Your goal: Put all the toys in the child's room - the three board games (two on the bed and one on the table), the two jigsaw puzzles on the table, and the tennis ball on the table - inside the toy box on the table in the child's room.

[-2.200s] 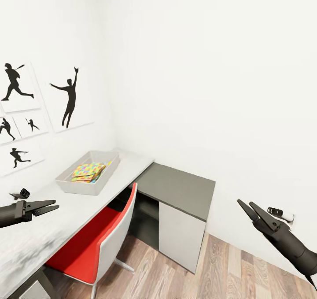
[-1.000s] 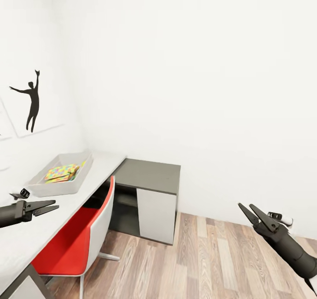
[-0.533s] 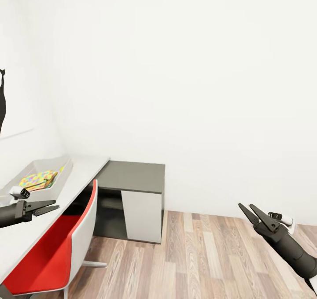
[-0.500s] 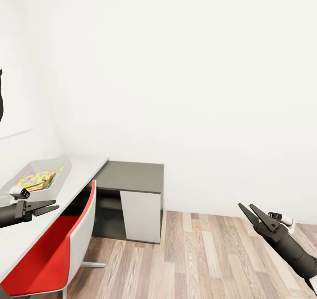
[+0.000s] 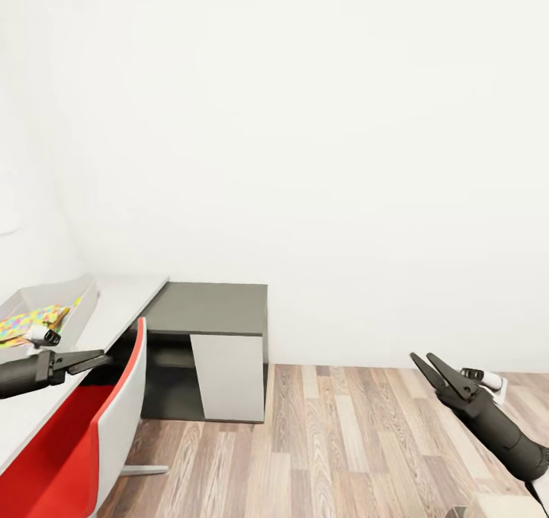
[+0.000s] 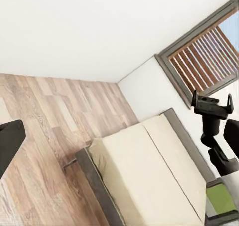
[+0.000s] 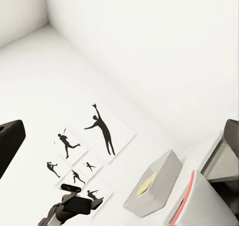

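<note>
At far left I'm seeing the toy box [image 5: 65,298] sitting on the white worktop [image 5: 122,304], jigsaws [image 5: 27,324] lying inside it. My left hand [image 5: 97,361] is hovering empty, fingers narrowly apart, above the red chair [image 5: 84,442]. My right hand [image 5: 428,368] is hanging over the floor [image 5: 343,442], fingers slightly spread, holding nothing.

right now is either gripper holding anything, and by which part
Nothing is held. The left gripper and the right gripper both stand open and empty in the head view.
</note>
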Controlling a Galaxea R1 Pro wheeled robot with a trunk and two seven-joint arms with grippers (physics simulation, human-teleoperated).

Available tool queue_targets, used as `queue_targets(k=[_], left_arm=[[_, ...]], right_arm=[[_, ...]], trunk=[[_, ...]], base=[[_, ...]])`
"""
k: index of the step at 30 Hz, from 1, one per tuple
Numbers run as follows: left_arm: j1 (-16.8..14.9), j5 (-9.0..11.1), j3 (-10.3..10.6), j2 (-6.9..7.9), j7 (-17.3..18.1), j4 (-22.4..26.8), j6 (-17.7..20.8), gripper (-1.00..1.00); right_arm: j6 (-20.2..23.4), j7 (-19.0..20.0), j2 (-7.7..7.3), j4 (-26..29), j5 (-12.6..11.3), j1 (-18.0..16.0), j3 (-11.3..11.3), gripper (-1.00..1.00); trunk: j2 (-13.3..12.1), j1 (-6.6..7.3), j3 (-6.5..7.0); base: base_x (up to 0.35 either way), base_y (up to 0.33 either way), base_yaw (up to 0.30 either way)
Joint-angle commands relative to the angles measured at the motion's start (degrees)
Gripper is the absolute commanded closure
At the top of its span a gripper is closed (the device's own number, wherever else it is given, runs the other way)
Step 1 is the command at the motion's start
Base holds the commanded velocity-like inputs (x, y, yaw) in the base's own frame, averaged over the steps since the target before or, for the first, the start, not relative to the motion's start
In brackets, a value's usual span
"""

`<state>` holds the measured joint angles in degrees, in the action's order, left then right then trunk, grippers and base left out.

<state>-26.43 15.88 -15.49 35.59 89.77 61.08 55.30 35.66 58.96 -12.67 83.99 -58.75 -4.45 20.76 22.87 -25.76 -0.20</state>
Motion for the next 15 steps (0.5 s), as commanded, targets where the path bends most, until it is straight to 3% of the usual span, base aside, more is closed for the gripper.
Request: queue_targets(k=[1, 3, 6, 8, 12, 15], left_arm=[[0.0, -0.2, 0.0, -0.55, 0.2, 0.0, 0.3, -1.0], [-0.1, -4.0, 1.3, -3.8, -0.1, 0.0, -0.3, -1.0], [-0.6, -10.2, 2.3, -7.4, -5.8, -0.1, -0.5, -1.0], [-0.8, -13.2, 2.5, -10.34, -10.4, -0.1, -0.5, -1.0], [-1.0, -15.0, 2.8, -14.21, -17.5, -0.1, -0.5, -1.0], [-1.0, -15.4, 2.8, -16.7, -24.5, -0.5, -0.6, -1.0]], right_arm=[[0.4, -0.5, -0.01, 0.0, -0.2, 0.0, 0.0, -1.0], [0.6, -4.7, 0.04, 0.1, 1.4, 0.0, -0.1, -1.0], [0.8, -10.2, 0.08, 0.2, 2.7, -0.1, -0.4, -1.0], [0.9, -14.0, 0.09, 0.1, 3.1, -0.1, -2.0, -1.0], [0.8, -21.0, -0.01, -2.0, 3.6, -0.8, -5.9, -1.0], [0.8, -27.2, 0.13, -3.4, 3.6, -1.8, -7.3, -1.0]], trunk=[[0.0, -0.02, -0.02], [0.0, -0.02, -0.02], [0.0, -0.02, -0.02], [0.0, -0.02, -0.02], [0.0, -0.02, -0.02], [0.0, -0.02, -0.02]], base=[[0.0, 0.0, -0.009], [0.0, 0.0, -0.004], [0.0, 0.0, -0.002], [0.0, 0.0, 0.0], [0.0, 0.0, 0.0], [0.0, 0.0, 0.0]])
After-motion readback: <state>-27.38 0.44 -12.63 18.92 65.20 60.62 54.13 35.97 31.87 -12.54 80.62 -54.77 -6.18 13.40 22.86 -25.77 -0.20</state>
